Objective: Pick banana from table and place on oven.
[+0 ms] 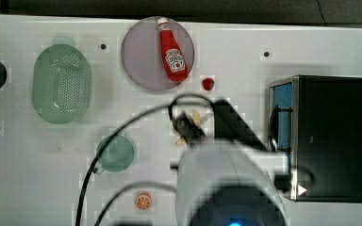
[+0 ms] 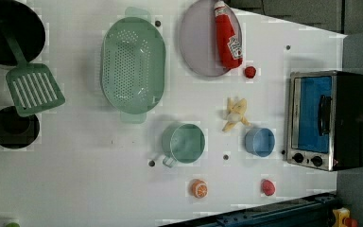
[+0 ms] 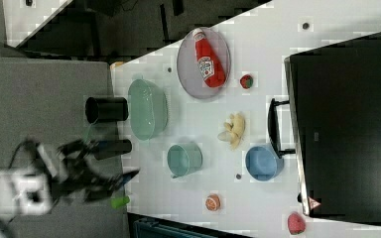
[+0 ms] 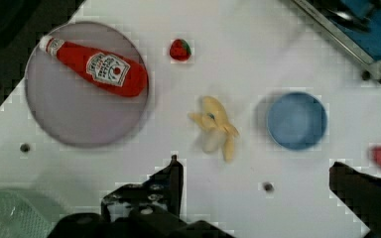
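A half-peeled yellow banana point(image 2: 235, 115) lies on the white table point(image 2: 99, 170), between the purple plate and the blue bowl; it also appears as banana point(image 3: 233, 130) and banana point(image 4: 214, 126). In the top view my gripper point(image 1: 188, 126) hangs over the banana point(image 1: 195, 117) and partly hides it. The wrist view shows my gripper point(image 4: 254, 166) open, its dark fingers point(image 4: 173, 173) spread wide, with nothing between them and the banana a little beyond them. The oven point(image 2: 326, 118), with a black top and a blue glass door, stands at the left view's right edge of the table; oven point(image 1: 330, 136).
A ketchup bottle point(image 2: 228, 35) lies on a purple plate point(image 2: 196, 42), with a strawberry point(image 2: 250, 72) beside it. Near the banana are a blue bowl point(image 2: 260, 142) and a green mug point(image 2: 183, 143). A green colander point(image 2: 132, 66), orange half point(image 2: 199, 188) and green spatula point(image 2: 33, 87) lie farther off.
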### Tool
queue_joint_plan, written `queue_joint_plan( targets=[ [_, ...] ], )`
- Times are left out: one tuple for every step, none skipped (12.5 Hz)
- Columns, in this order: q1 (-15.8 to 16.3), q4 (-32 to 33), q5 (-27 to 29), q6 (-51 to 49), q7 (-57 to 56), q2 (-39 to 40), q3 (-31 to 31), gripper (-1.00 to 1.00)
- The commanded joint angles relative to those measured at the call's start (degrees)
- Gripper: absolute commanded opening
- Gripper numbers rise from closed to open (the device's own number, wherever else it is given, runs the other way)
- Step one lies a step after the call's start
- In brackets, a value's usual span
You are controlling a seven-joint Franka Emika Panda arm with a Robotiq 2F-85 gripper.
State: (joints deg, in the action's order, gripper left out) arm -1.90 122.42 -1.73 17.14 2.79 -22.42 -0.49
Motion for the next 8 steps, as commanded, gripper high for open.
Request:
queue_joint_plan(
  targets=[
    [0.3, 7.1, 0.7, 5.9, 2.8, 6.1, 0.0, 1.00],
    [0.3, 8.4, 0.7, 9.3, 2.8, 8.1, 0.0, 1.00],
    [0.3, 9.7, 0.7, 13.0, 2.8, 10.1, 0.0, 1.00],
    [0.3, 11.0, 0.7, 16.6, 2.8, 12.2, 0.0, 1.00],
    [0.3, 12.2, 0.7, 20.1, 2.8, 14.4, 0.0, 1.00],
    [0.3, 13.3, 0.7, 23.3, 2.8, 16.7, 0.0, 1.00],
    [0.3, 14.3, 0.7, 26.2, 2.9, 19.1, 0.0, 1.00],
    [0.3, 15.0, 0.7, 28.5, 2.9, 21.6, -0.1, 1.00]
  ],
)
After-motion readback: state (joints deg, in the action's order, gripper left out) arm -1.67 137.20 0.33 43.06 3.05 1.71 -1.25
